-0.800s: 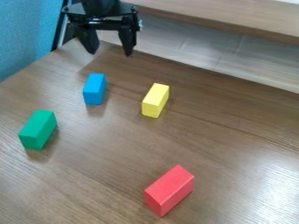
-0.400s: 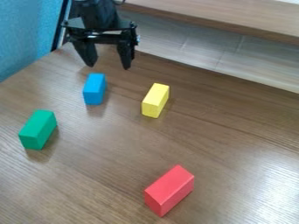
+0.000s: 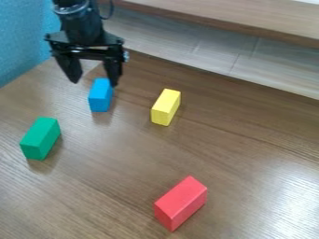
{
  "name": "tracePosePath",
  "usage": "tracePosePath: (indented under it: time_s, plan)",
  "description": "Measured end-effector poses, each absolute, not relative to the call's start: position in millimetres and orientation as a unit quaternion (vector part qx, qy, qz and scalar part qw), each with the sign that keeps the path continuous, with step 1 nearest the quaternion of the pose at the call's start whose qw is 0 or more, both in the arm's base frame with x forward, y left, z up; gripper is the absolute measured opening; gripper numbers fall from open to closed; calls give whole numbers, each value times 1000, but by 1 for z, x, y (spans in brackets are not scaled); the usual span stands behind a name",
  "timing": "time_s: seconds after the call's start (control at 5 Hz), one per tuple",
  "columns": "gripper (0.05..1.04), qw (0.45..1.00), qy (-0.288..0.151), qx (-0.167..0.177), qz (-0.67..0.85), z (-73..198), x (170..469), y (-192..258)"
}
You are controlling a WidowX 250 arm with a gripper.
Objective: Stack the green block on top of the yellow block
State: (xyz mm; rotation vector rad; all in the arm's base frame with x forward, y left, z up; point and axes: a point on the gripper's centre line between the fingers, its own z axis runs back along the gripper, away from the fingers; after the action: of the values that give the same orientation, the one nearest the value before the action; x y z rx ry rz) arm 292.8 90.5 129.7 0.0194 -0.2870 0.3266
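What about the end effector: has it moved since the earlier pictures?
Yes: the end effector has moved down and leftward in view, closer to the unmoved blue block.

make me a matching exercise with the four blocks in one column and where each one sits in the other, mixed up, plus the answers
Column one
1. blue block
2. yellow block
3. green block
4. red block

Column two (places as seen in the camera view)
A. closest to the bottom edge
B. just right of the block nearest the gripper
C. farthest left of the four
D. nearest the gripper's open jaws

Right pairs: 1-D, 2-B, 3-C, 4-A
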Motion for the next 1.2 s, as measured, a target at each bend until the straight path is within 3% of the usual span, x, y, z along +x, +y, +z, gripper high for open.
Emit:
tracePosePath:
  time_s: [0.2, 0.6, 1.2]
  plan:
    - [1000, 974, -124, 25, 186, 120, 271, 114]
    - [1000, 967, -113, 24, 225, 94, 228, 157]
    - [1000, 967, -96, 22, 234, 62, 215, 162]
